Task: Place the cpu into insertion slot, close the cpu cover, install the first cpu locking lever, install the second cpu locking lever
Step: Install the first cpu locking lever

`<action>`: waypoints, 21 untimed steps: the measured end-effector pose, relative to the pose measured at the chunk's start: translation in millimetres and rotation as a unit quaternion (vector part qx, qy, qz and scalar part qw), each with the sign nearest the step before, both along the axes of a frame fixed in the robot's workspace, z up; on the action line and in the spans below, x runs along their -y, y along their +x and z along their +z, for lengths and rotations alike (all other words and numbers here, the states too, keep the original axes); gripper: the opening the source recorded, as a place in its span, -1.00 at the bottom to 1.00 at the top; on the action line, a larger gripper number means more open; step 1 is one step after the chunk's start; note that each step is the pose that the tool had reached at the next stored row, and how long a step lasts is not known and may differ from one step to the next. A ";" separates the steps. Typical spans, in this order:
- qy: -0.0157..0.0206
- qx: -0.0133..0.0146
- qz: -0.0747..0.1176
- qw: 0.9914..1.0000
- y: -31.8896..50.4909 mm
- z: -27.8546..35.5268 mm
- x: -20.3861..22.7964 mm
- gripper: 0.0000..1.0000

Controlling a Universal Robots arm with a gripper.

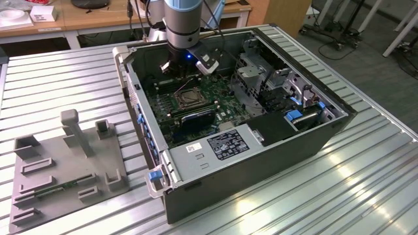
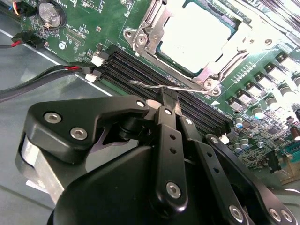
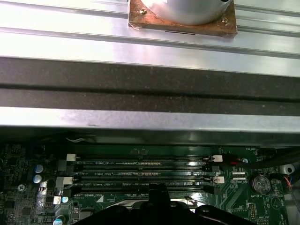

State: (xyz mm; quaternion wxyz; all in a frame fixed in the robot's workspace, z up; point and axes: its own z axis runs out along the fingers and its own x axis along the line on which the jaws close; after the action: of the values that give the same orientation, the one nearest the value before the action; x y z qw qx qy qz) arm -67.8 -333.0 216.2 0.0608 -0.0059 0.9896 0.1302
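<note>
With the small silvery-beige square cpu (image 2: pixel 197 35) seated under the lowered silvery metal-frame cpu cover (image 2: pixel 150 29), the black end effector (image 2: pixel 169 99), fingers pressed together empty, should probably press the thin wire locking lever (image 2: pixel 145 84) steadily, without slipping off.

We see the end effector (image 3: pixel 157 194), its black fingertips drawn together, over the green motherboard (image 3: pixel 234 199), just beside long black memory slots (image 3: pixel 140 171) with white latches. A coin battery (image 3: pixel 260 183) lies near the slots' end. Beyond the case's silvery edge (image 3: pixel 150 119) runs the ribbed metal bench (image 3: pixel 70 47), which carries a brown plate (image 3: pixel 136 21) under a silvery cylinder (image 3: pixel 187 9).
</note>
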 end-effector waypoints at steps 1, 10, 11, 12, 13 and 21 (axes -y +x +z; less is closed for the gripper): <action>0.000 0.000 0.000 1.000 0.0 -0.2 0.0 -0.79; 0.000 0.000 0.000 1.000 0.3 -5.2 0.0 -0.79; 0.000 0.000 0.000 1.000 0.5 -5.5 0.0 -0.79; 0.000 0.000 0.000 1.000 0.7 -5.7 0.0 -0.79; 0.000 0.000 0.000 1.000 0.9 -5.8 0.0 -0.79; 0.000 0.000 0.000 1.000 3.4 -7.6 0.0 -0.79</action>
State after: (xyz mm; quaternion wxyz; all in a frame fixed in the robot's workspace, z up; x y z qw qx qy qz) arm -64.4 -333.1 208.6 0.0608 -0.0058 0.9896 0.1300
